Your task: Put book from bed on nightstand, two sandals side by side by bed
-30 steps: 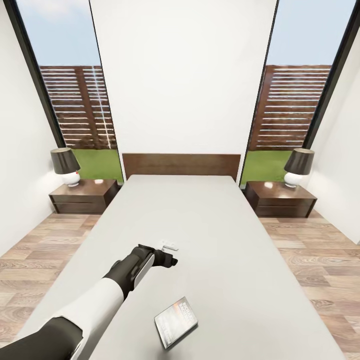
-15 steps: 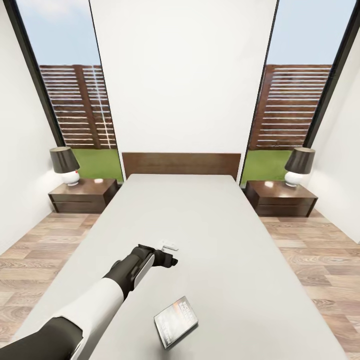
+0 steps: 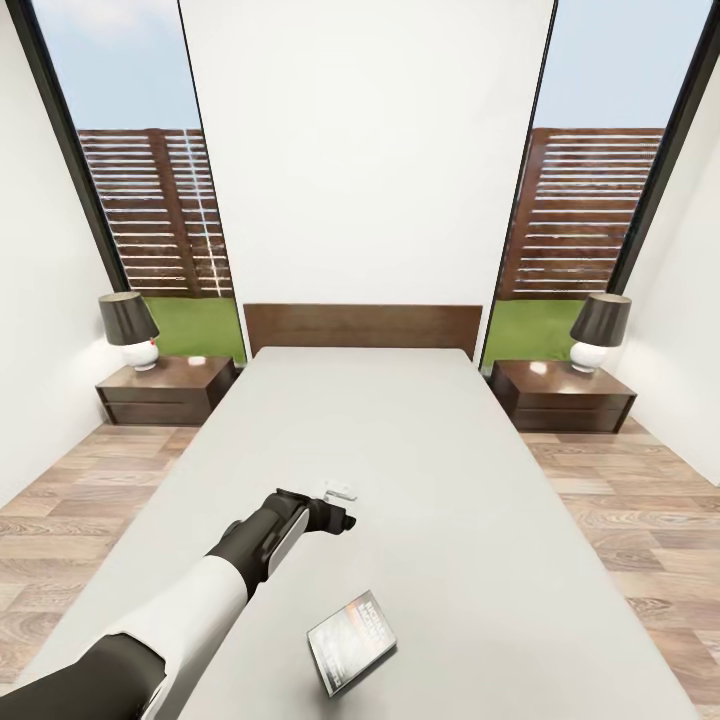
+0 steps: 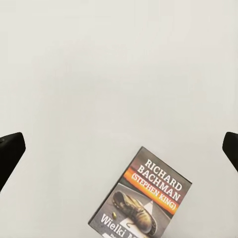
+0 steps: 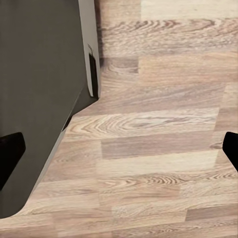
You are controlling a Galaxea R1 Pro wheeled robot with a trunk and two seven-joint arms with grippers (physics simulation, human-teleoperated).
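The book (image 3: 352, 641) lies flat on the pale-grey mattress of the bed (image 3: 420, 450), near its foot end. Its dark cover with an orange band faces up, and the left wrist view shows the same book (image 4: 144, 198). My left gripper (image 3: 335, 520) hovers over the mattress a little beyond the book, toward the headboard. In its wrist view, the left gripper (image 4: 119, 151) is open with nothing between its fingers. My right gripper (image 5: 119, 148) is open over wood-plank floor. Two nightstands (image 3: 165, 390) (image 3: 560, 395) flank the headboard. The sandals are out of view.
Each nightstand carries a lamp (image 3: 128, 330) (image 3: 598, 332) with a dark shade. The mattress just beyond my left gripper is bare. Wood floor (image 3: 90, 500) runs along both sides of the bed. A dark grey body (image 5: 39, 99) stands beside my right gripper.
The whole picture has crept slightly upward, so the camera has moved. The arm and the book keep their places.
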